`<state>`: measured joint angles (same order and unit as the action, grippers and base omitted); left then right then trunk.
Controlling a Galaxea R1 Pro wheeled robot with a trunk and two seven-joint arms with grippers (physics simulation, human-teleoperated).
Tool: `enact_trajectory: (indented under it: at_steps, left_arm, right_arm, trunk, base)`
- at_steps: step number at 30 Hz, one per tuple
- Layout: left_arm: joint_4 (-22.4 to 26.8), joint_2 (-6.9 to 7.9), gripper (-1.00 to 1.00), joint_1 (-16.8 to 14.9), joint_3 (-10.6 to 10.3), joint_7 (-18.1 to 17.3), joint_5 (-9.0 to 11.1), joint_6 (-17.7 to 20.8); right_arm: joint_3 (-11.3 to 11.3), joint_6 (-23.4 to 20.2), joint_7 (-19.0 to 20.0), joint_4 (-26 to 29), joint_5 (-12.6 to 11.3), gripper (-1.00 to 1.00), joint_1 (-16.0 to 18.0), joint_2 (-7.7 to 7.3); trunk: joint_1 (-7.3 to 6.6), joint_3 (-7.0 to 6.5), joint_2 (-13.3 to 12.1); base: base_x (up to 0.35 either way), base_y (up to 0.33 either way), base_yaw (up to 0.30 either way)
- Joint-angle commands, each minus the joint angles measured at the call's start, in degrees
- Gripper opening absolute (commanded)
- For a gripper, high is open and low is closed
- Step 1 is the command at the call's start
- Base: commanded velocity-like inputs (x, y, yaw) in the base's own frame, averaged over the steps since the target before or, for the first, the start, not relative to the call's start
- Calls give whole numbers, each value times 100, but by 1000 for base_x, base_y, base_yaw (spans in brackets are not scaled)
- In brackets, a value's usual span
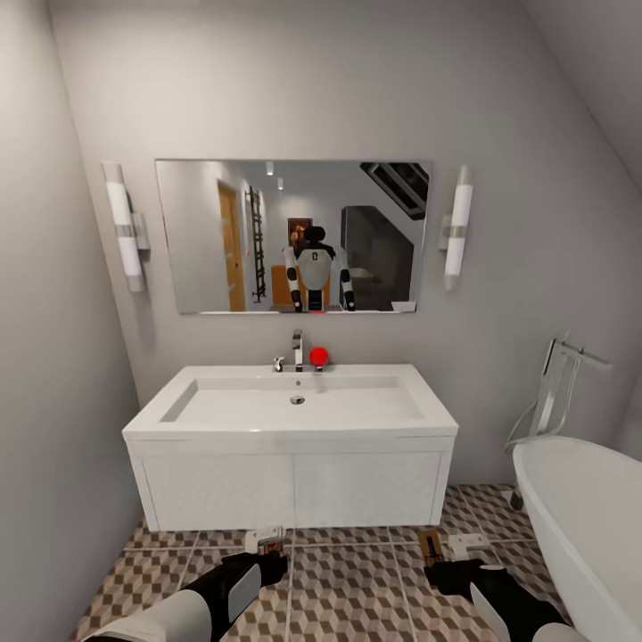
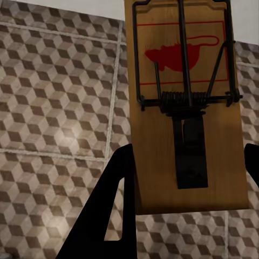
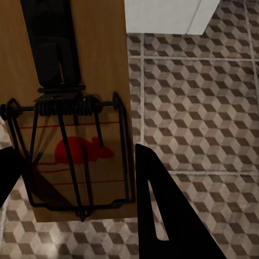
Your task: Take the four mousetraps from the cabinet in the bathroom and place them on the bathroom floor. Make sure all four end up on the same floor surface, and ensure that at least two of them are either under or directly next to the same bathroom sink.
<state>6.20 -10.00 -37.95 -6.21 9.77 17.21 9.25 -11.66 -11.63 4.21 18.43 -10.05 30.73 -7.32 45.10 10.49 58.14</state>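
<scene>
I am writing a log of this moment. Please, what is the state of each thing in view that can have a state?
Left end effector: shut on a mousetrap, above the floor.
Left mousetrap: held, spring bar set.
Right end effector: shut on a mousetrap.
Right mousetrap: held, above the tiles.
Vanity doors: both closed.
Sink: empty, tap not running.
Wall lamps: lit.

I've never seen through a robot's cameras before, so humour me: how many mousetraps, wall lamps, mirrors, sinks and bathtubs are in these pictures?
mousetraps: 2, one in each tool
wall lamps: 2
mirror: 1
sink: 1
bathtub: 1
Total: 7
</scene>
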Motion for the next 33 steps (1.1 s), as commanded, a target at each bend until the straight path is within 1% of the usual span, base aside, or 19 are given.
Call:
enact_trajectory:
  at_steps: [1, 12, 23, 33]
  left_arm:
    - [13, 0, -100, -2, -52, 41, 47, 33]
    - [9, 0, -100, -2, -53, 42, 46, 33]
    - [13, 0, -100, -2, -56, 42, 45, 33]
    - [30, 0, -100, -2, -56, 42, 37, 33]
  right_arm:
    - [-38, -32, -14, 11, -80, -100, 3, -6]
    - [-38, -8, -95, 11, -85, -100, 3, -6]
    - [-37, -6, -319, 11, -93, -100, 3, 2]
    - [-38, -3, -342, 11, -85, -100, 3, 3]
  trunk:
    - [23, 27, 48]
    - [265, 224, 489]
    - [506, 422, 930]
    - [726, 601, 1331]
  base:
    - [0, 0, 0]
    - [0, 0, 0]
    - [0, 0, 0]
    - [0, 0, 0]
